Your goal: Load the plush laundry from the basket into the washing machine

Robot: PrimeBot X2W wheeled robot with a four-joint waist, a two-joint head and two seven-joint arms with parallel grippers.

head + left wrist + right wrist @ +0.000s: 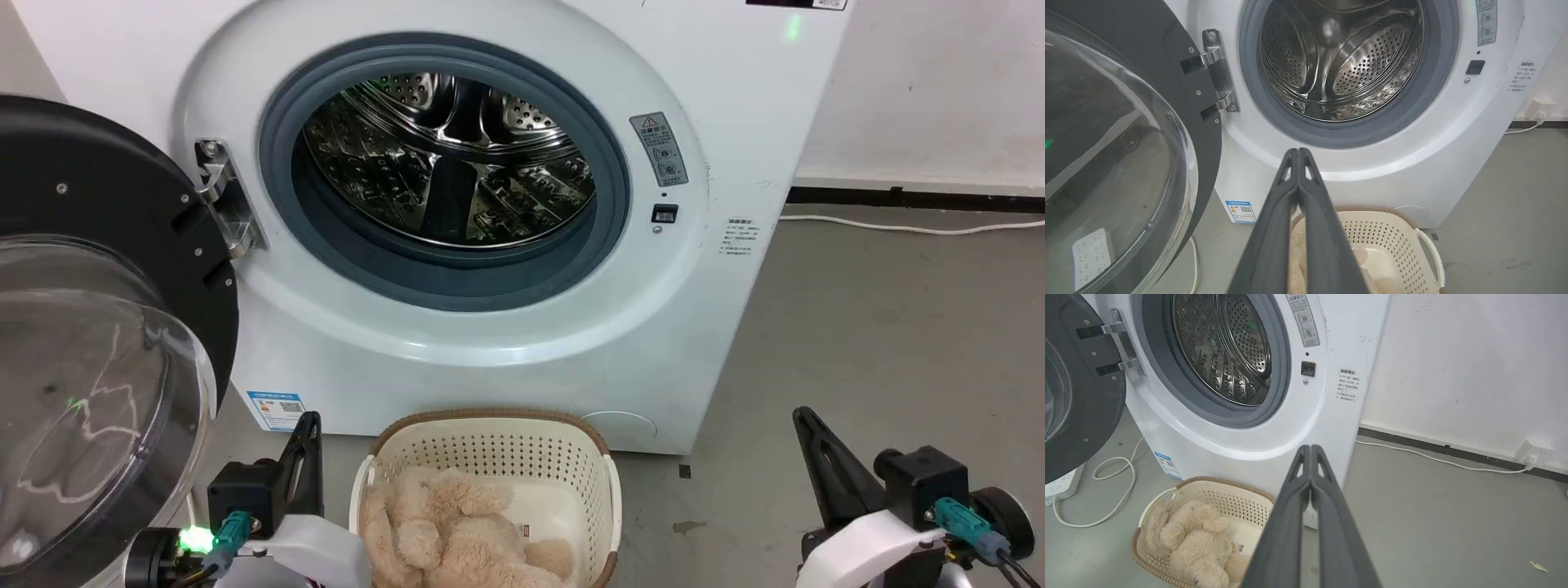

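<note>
Left wrist view gives you the left end effector (pixel 1298 154) with its two dark fingers (pixel 1274 232) pressed together at the tips, nothing between them. They point up toward the lower front of the washer (pixel 1453 134), and the basket (pixel 1392 228) lies just beyond and below them. In the right wrist view your right end effector (pixel 1310 450) is pressed together in the same way and is also empty. It is aimed at the washer's right front corner, with the basket down to its left.

From the head view, you have the left end effector just beside the basket's left rim and the right one well apart from it on the right, over bare floor (pixel 1433 522).

The plush (pixel 1196 543) lies curled inside the basket, crowding its left half. A label (pixel 526 532) shows on the bare right part of the basket's bottom. The basket stands on the floor just in front of the washer's base, below the round port; you cannot tell whether the two touch.

Above it, the grey ring (pixel 608 245) frames the steel drum (pixel 1355 61). The door (pixel 1106 143) is swung fully open to the left on its hinge, clear dome facing you. A white cable (pixel 1114 490) loops on the floor left of the washer, and a second one runs along the foot of the wall (pixel 1474 367) on the right.
</note>
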